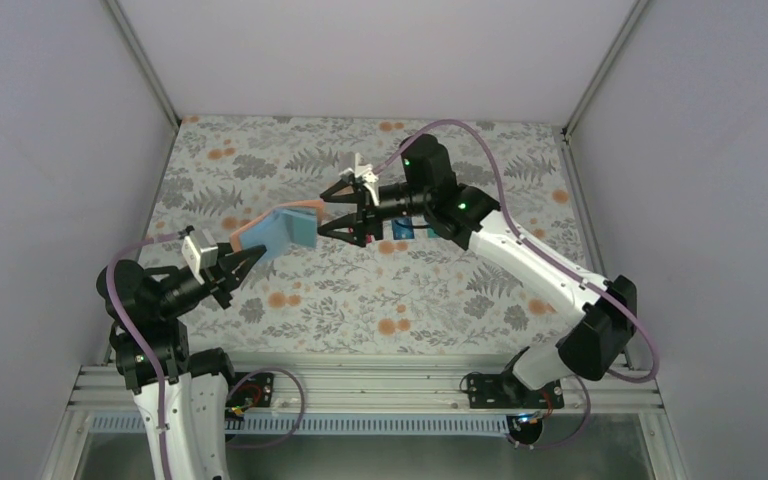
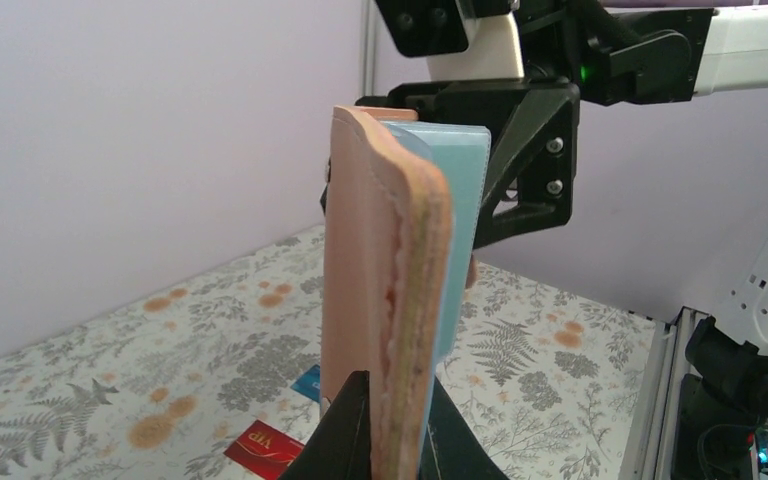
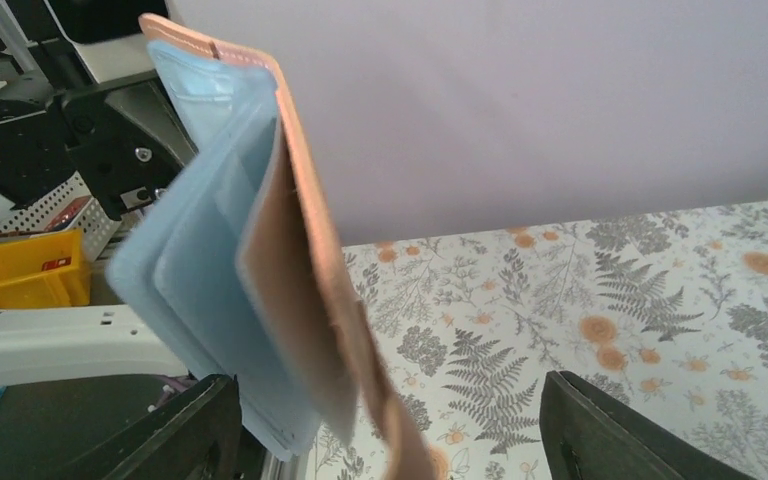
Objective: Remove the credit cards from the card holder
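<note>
- Bench [image 1: 360, 300]: pale cover printed with grey ferns and orange blossoms.
- Red card [image 2: 263, 447]: lies flat on the cover, gold lettering facing up.
- Blue card [image 2: 307, 382]: flat, just beside the red 1, partly hidden.
- Teal card [image 1: 429, 232]: near those 2, only a sliver showing in the top view.

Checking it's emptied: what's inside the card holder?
Inside the card holder, only light blue sleeves show, with no card visible. Anything deep between the folds is hidden.
</note>
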